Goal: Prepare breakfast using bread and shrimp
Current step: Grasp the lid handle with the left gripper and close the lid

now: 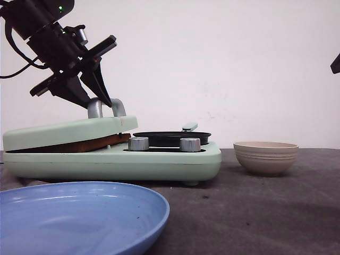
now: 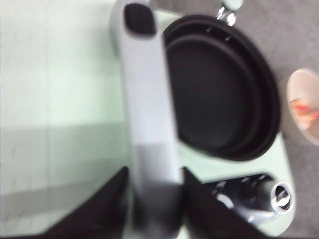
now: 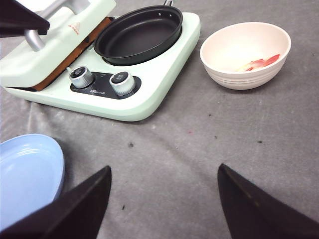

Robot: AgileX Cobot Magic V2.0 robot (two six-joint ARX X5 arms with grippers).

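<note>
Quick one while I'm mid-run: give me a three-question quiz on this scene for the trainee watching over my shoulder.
1. True or false: the left gripper is at the silver handle of the breakfast maker's lid.
2. Where is the shrimp? A) in the black pan B) in the beige bowl C) on the blue plate
3. Fill in: the right gripper hangs over the grey cloth with its jaws ____.

Key
1. True: in the left wrist view its fingers straddle the handle.
2. B: the beige bowl holds it; the black pan and the blue plate show nothing on them.
3. open, holding nothing.
</note>
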